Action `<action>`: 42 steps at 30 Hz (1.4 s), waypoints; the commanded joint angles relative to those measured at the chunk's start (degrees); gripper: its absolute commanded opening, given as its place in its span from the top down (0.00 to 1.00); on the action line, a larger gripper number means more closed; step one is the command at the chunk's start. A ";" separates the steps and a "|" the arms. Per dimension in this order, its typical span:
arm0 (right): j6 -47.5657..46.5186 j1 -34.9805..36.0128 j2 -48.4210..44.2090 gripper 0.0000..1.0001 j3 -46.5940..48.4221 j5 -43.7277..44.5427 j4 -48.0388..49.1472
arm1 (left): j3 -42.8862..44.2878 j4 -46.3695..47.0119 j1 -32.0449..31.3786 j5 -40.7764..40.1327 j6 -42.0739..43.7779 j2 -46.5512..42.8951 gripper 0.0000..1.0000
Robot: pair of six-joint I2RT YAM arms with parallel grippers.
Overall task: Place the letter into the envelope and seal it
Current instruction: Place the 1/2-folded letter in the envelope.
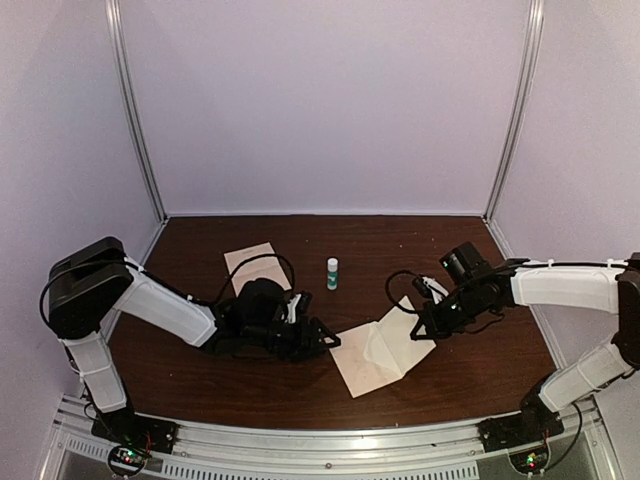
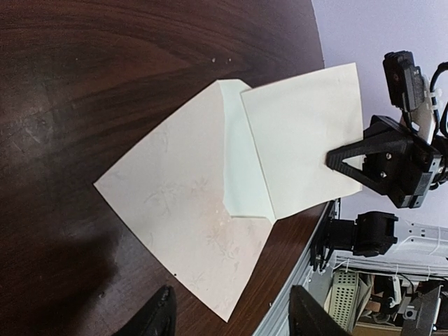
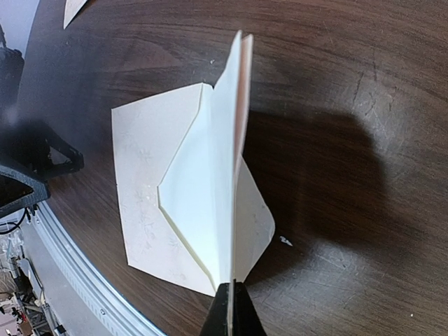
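Your right pincer (image 3: 231,311) is clenched on the letter (image 3: 227,126), which stands on edge just ahead of its tips, over the envelope (image 3: 140,161) — lying flat below with its flap open. Your left pincer (image 2: 231,318) is released, with the envelope just ahead. By my judgement the letter isn't in yet — insertion and sealing are left.

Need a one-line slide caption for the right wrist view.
Right gripper, shut on the letter, holds it edge-on over the open envelope on the table.

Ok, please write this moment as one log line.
left pincer: open, empty | right pincer: shut on letter | letter: upright over envelope | envelope: lying flat, unsealed
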 commanded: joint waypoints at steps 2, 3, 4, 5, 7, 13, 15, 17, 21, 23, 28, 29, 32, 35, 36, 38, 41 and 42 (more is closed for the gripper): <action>0.52 -0.33 0.46 1.00 -1.85 1.54 1.58 | 0.32 2.04 -0.02 1.85 0.01 1.88 0.45; 0.77 -0.33 0.51 1.00 -2.03 1.54 1.90 | 0.31 2.10 0.00 1.96 0.01 2.14 0.45; 1.06 -0.35 0.57 1.00 -2.24 1.54 2.26 | 0.31 2.11 0.01 2.22 0.01 2.50 0.45; 1.30 -0.33 0.60 1.00 -2.46 1.54 2.62 | 0.38 2.12 0.05 2.39 0.02 2.83 0.45; 1.82 -0.29 0.72 1.00 -2.74 1.59 3.20 | 0.59 1.78 0.01 2.60 0.13 3.39 0.45; 3.13 -0.16 1.34 1.00 -3.63 1.02 5.18 | 2.12 -1.58 -0.01 2.51 1.96 4.37 0.43; 3.32 -0.07 1.60 1.00 -3.77 1.01 5.65 | 2.32 -1.68 0.03 2.78 2.08 4.83 0.43; 3.36 -0.02 1.87 1.00 -3.90 1.08 6.08 | 2.48 -1.62 0.03 3.11 2.10 5.38 0.43; 4.09 0.15 2.23 1.00 -4.18 1.06 7.16 | 2.65 -1.23 -0.02 3.59 2.12 6.15 0.43; 4.73 0.28 2.36 1.00 -4.42 0.95 7.90 | 2.84 -1.07 -0.02 3.84 2.12 6.44 0.43; 5.95 0.59 2.99 1.00 -5.07 0.75 9.57 | 3.08 -0.53 -0.01 4.53 2.01 7.11 0.43; 6.16 0.65 3.13 1.00 -5.11 0.67 9.96 | 3.11 -0.46 -0.01 4.55 2.02 7.24 0.43; 6.54 0.89 3.56 1.00 -5.29 0.58 10.67 | 3.42 -0.34 0.05 4.82 2.03 7.61 0.43; 6.78 1.07 4.00 1.00 -5.34 0.40 11.27 | 3.61 -0.26 0.03 5.05 2.08 8.04 0.43; 6.82 1.11 4.15 1.00 -5.34 0.29 11.47 | 3.71 -0.21 0.05 5.14 2.06 8.11 0.43; 7.10 1.24 4.44 1.00 -5.28 0.23 11.91 | 3.79 -0.07 0.00 5.26 2.03 8.36 0.43; 7.55 1.50 4.86 1.00 -5.27 0.06 12.67 | 3.88 -0.07 -0.01 5.38 2.13 8.48 0.43; 7.80 1.58 4.97 1.00 -5.23 -0.03 13.03 | 3.97 -0.08 0.03 5.40 2.11 8.47 0.43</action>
